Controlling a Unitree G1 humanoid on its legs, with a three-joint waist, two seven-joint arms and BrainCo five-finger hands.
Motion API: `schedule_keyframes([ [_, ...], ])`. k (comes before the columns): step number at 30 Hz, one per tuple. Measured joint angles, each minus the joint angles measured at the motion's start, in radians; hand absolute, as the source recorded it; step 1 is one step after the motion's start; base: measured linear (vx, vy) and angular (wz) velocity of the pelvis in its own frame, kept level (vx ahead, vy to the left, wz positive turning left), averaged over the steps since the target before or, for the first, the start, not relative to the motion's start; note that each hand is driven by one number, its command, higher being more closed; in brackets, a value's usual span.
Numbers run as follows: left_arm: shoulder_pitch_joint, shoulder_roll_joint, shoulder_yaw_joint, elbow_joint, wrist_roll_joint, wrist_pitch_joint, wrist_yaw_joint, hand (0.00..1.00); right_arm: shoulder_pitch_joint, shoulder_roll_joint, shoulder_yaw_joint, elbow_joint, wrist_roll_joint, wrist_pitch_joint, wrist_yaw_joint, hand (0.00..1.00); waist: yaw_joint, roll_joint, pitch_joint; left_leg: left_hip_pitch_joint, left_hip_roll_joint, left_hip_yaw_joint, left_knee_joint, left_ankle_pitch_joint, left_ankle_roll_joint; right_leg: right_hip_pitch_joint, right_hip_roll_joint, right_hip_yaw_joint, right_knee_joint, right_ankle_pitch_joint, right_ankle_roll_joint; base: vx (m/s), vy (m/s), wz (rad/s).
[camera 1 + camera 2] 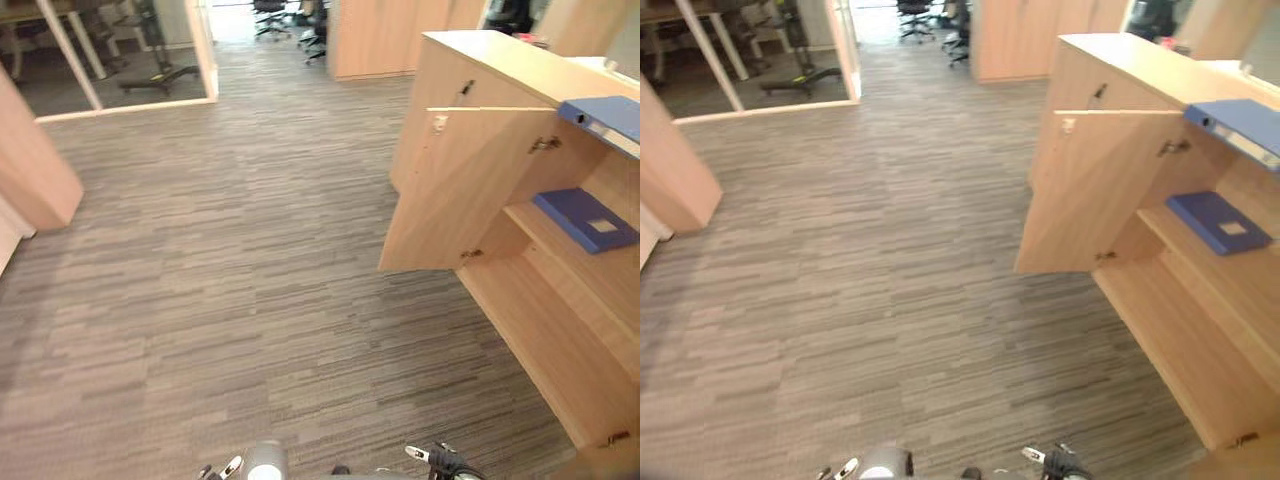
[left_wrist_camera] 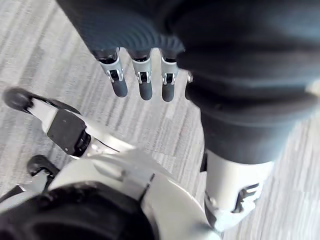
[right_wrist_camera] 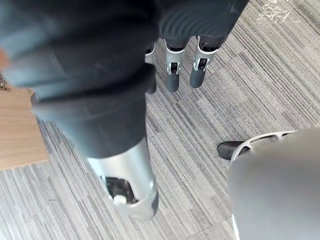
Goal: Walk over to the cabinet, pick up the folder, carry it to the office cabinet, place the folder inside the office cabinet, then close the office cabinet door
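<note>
**Two blue folders in view, both hands empty**

Two blue items are showing at the right of the head views. One folder (image 1: 585, 220) is lying flat on the shelf inside the office cabinet (image 1: 560, 330). A second binder (image 1: 605, 118) is lying on its top, cut off by the frame edge. One door (image 1: 455, 190) is standing open. The left hand (image 2: 145, 86) and right hand (image 3: 172, 76) are hanging over the carpet (image 1: 220, 280), fingers (image 3: 201, 75) straight, holding nothing.
</note>
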Motion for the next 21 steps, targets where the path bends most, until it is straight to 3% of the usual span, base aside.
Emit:
schedule_keyframes([
  [1, 0.001, 0.0, -0.001, -0.001, 0.0, -0.002, 0.0, 0.0, 0.001, 0.001, 0.002, -0.001, 0.0, 0.0, 0.0, 0.0, 0.0, 0.0, 0.0, -0.001, -0.013, -0.038, -0.101, 0.002, -0.003, 0.01, -0.004, 0.018, 0.0, -0.009, -0.004, 0.22, 0.23, -1.28],
  [2, 0.001, 0.0, -0.001, 0.0, 0.0, -0.005, 0.002, 0.0, 0.004, 0.001, 0.013, -0.003, 0.0, -0.001, -0.001, 0.0, 0.0, 0.0, 0.001, -0.001, -0.036, -0.142, -0.299, 0.026, -0.016, 0.027, -0.013, 0.064, 0.0, -0.027, -0.004, 0.29, 0.268, -1.04],
  [4, 0.003, -0.001, 0.001, 0.0, 0.0, -0.007, 0.004, 0.0, 0.013, 0.002, 0.029, -0.012, 0.0, -0.005, -0.001, 0.0, 0.001, -0.003, -0.005, 0.004, -0.062, -0.279, -0.516, 0.101, -0.03, 0.038, -0.037, 0.105, 0.002, -0.052, 0.023, 0.39, 0.303, -0.88],
  [5, 0.007, -0.003, 0.004, 0.001, 0.0, -0.007, 0.005, 0.0, 0.022, 0.003, 0.029, -0.014, 0.0, -0.005, -0.001, 0.0, 0.002, -0.006, -0.02, 0.009, -0.079, -0.307, -0.56, 0.173, -0.053, 0.037, -0.062, 0.134, 0.012, -0.068, 0.059, 0.43, 0.289, -0.62],
  [7, 0.017, -0.001, 0.015, 0.003, -0.002, -0.008, 0.009, 0.0, 0.037, 0.012, 0.026, -0.013, -0.001, -0.005, -0.001, 0.0, 0.011, -0.019, -0.04, 0.051, -0.112, -0.265, -0.596, 0.344, -0.046, 0.035, -0.122, 0.171, 0.056, -0.103, 0.112, 0.47, 0.329, -0.68],
  [9, 0.017, 0.019, 0.024, 0.008, -0.001, -0.009, 0.01, 0.0, 0.034, 0.057, 0.017, -0.013, -0.001, -0.005, 0.007, 0.0, 0.02, -0.06, -0.049, 0.096, -0.147, -0.186, -0.614, 0.327, -0.009, 0.02, -0.187, 0.195, 0.112, -0.105, 0.128, 0.44, 0.309, -0.87],
  [13, 0.017, 0.023, 0.021, 0.039, 0.002, -0.01, 0.008, 0.0, 0.033, 0.064, -0.054, -0.016, -0.042, -0.008, 0.03, 0.0, 0.026, -0.056, -0.047, 0.264, -0.19, -0.056, -0.66, 0.273, 0.069, -0.065, -0.291, 0.16, 0.416, -0.099, 0.136, 0.3, 0.315, -0.96],
  [15, 0.011, 0.027, 0.021, 0.053, 0.013, -0.01, 0.005, 0.0, 0.047, 0.064, -0.063, -0.044, -0.041, -0.011, 0.031, 0.0, 0.01, -0.056, -0.05, 0.313, -0.216, -0.019, -0.69, 0.254, 0.09, -0.109, -0.379, 0.013, 0.555, -0.083, 0.111, 0.14, 0.3, -0.69],
  [16, 0.011, 0.027, 0.021, 0.061, 0.032, -0.009, 0.004, 0.0, 0.051, 0.063, -0.085, -0.053, -0.041, -0.015, 0.031, 0.0, 0.009, -0.048, -0.052, 0.342, -0.22, 0.021, -0.717, 0.25, 0.1, -0.124, -0.455, -0.153, 0.614, -0.062, 0.074, 0.08, 0.226, -0.68],
  [19, 0.004, 0.033, 0.018, 0.082, 0.05, -0.007, 0.003, 0.0, 0.05, 0.058, -0.088, -0.053, -0.044, -0.024, 0.031, 0.0, 0.001, -0.044, -0.049, 0.372, -0.21, 0.064, -0.752, 0.248, 0.111, -0.122, -0.486, -0.275, 0.599, -0.086, 0.101, 0.06, 0.139, -0.71],
  [21, -0.017, 0.04, -0.017, 0.095, 0.059, -0.005, 0.002, 0.0, 0.04, 0.05, -0.083, -0.054, -0.044, -0.025, 0.031, 0.0, -0.02, -0.03, -0.034, 0.389, -0.165, 0.089, -0.765, 0.239, 0.105, -0.13, -0.429, -0.316, 0.509, -0.144, 0.137, 0.01, 0.026, -0.5],
])
